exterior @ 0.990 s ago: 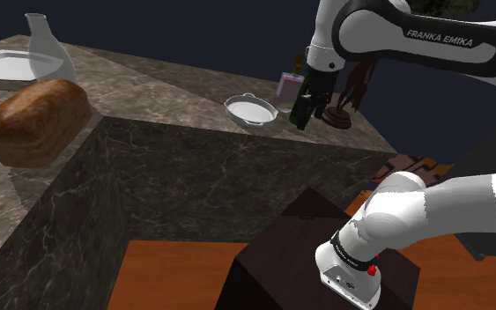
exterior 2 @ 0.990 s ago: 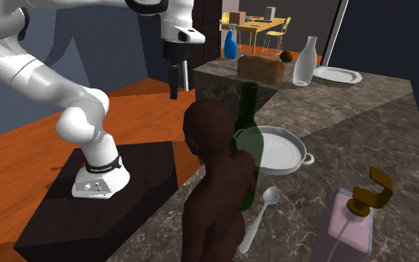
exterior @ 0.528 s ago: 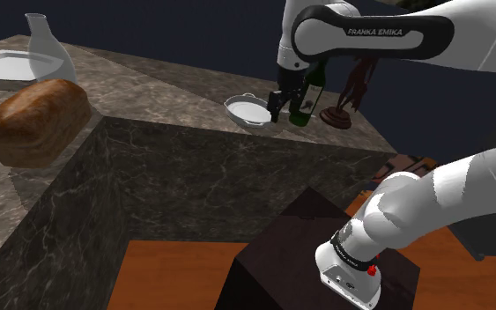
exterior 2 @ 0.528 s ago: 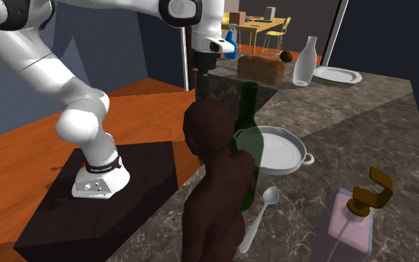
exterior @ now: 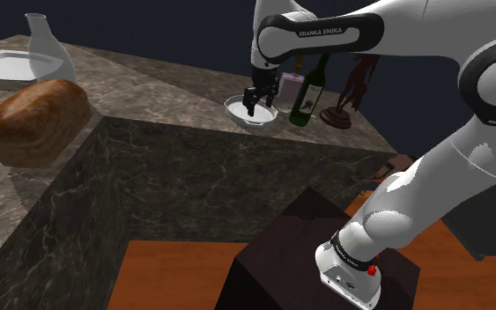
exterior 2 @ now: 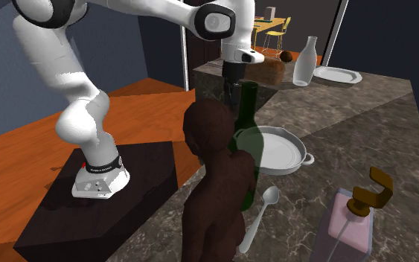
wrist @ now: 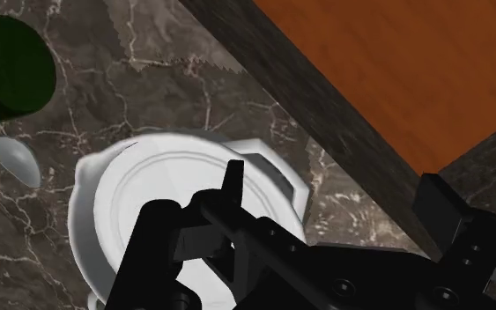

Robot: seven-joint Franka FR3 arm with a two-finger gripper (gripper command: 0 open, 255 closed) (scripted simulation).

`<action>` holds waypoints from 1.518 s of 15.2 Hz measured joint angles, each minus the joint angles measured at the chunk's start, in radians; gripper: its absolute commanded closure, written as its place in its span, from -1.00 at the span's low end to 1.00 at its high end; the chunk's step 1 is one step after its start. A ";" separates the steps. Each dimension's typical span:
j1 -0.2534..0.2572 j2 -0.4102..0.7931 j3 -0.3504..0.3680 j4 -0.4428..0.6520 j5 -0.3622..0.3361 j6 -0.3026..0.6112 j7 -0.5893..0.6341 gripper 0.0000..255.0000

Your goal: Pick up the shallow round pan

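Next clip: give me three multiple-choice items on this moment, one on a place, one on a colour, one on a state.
1. The gripper hangs: A above the pan; B above a sink; C above a stove.
2. The pan is: A red; B black; C white.
3. The green bottle: A lies flat; B stands upright; C leans on a wall.

Key: A, the shoulder view shows it just over the pan; C, bowl and rim are white; B, it stands on its base on the counter.
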 measured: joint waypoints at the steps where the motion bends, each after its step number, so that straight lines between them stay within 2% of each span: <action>1: 0.001 0.036 0.002 0.032 -0.003 0.008 0.005 -1.00; 10: -0.001 0.377 -0.002 0.363 -0.039 0.046 0.015 -1.00; 18: -0.001 0.435 -0.004 0.337 -0.049 0.130 0.031 -1.00; 19: -0.001 0.436 -0.004 0.333 -0.049 0.135 0.033 1.00; 23: -0.001 0.435 -0.004 0.329 -0.050 0.140 0.034 1.00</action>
